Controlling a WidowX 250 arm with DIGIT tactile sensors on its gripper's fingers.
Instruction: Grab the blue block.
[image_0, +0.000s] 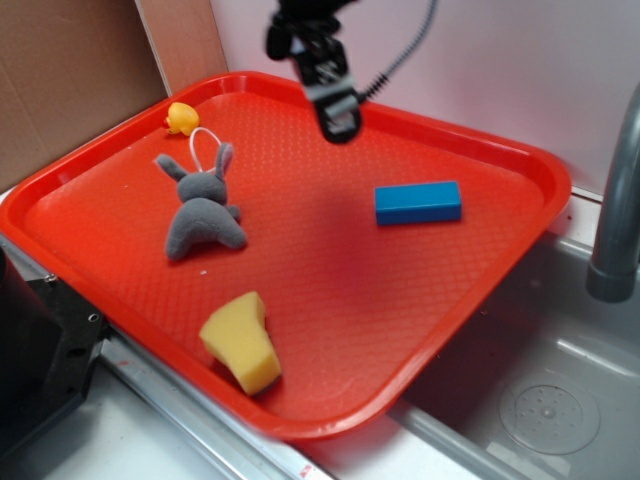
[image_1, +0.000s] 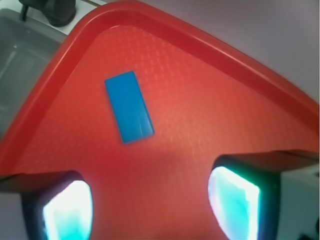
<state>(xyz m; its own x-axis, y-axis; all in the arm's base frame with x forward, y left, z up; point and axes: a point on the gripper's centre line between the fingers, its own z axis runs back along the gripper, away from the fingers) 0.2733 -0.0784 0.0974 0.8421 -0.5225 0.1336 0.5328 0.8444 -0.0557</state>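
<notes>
The blue block (image_0: 418, 202) lies flat on the red tray (image_0: 300, 250), toward its right side. In the wrist view the blue block (image_1: 128, 106) lies ahead of my fingers, up and to the left of centre. My gripper (image_0: 339, 120) hangs above the back part of the tray, up and to the left of the block, not touching it. It is open and empty; in the wrist view my gripper (image_1: 150, 205) shows its two pads (image_1: 67, 212) far apart with bare tray between them.
On the tray are a grey plush rabbit (image_0: 200, 210), a small yellow duck (image_0: 181, 118) at the back left and a yellow sponge wedge (image_0: 242, 342) at the front. A sink basin (image_0: 540, 390) and grey faucet pipe (image_0: 618, 200) are at the right.
</notes>
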